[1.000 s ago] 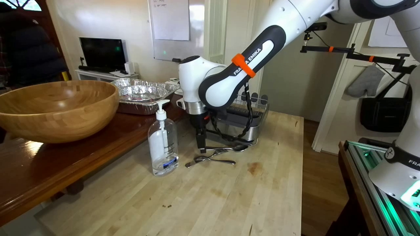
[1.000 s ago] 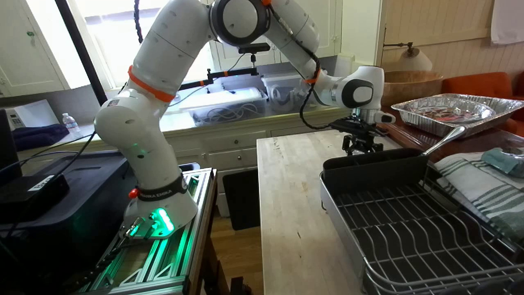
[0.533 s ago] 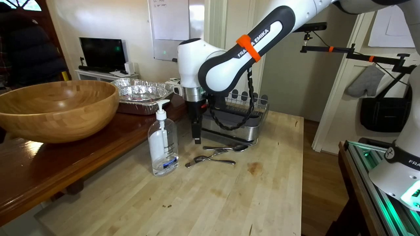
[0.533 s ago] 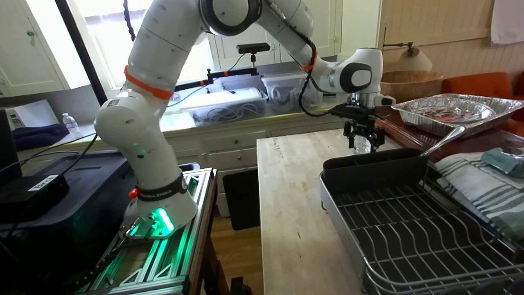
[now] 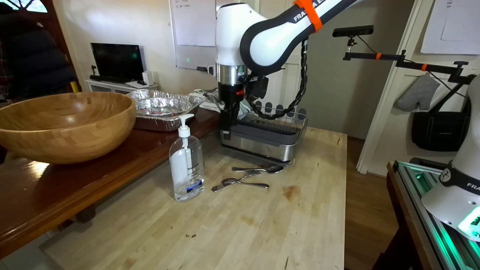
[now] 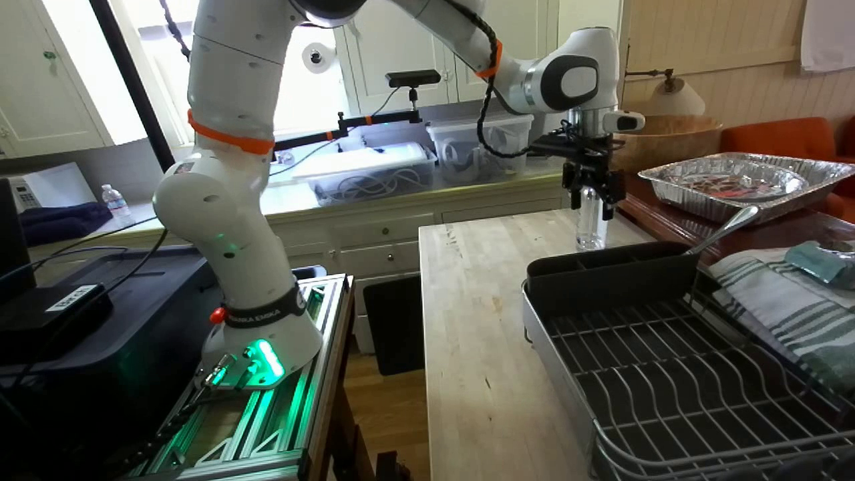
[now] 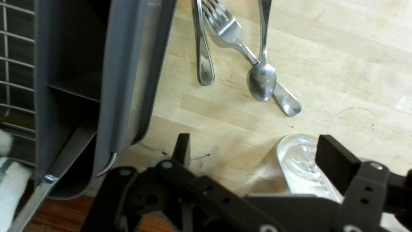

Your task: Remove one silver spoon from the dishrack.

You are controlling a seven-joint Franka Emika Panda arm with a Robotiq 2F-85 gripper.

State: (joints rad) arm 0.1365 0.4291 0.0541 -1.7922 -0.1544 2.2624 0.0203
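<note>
The dishrack [image 5: 258, 144] is a low silver-grey tub with a dark utensil holder on its near side; it also shows in an exterior view [image 6: 561, 381] and the wrist view [image 7: 136, 87]. One silver-handled utensil [image 6: 725, 228] leans out of the holder; its lower part is largely hidden. On the table, a silver spoon [image 7: 262, 80] lies across a fork [image 7: 231, 33]. Another spoon [image 5: 275, 169] lies beside them; only its handle [image 7: 205, 61] shows in the wrist view. My gripper [image 7: 257, 151] is open and empty, above the table beside the holder's end [image 5: 226, 133].
A clear soap bottle [image 5: 187, 168] stands close by; in the wrist view it [image 7: 299, 154] appears under the right finger. A wooden bowl [image 5: 67, 127] and foil trays [image 5: 161, 107] stand on the darker table. A striped towel [image 6: 788, 300] lies beside the rack.
My gripper has risen from low over the cutlery to about the height of the rack's holder, moving almost straight up. The cutlery on the table has not moved.
</note>
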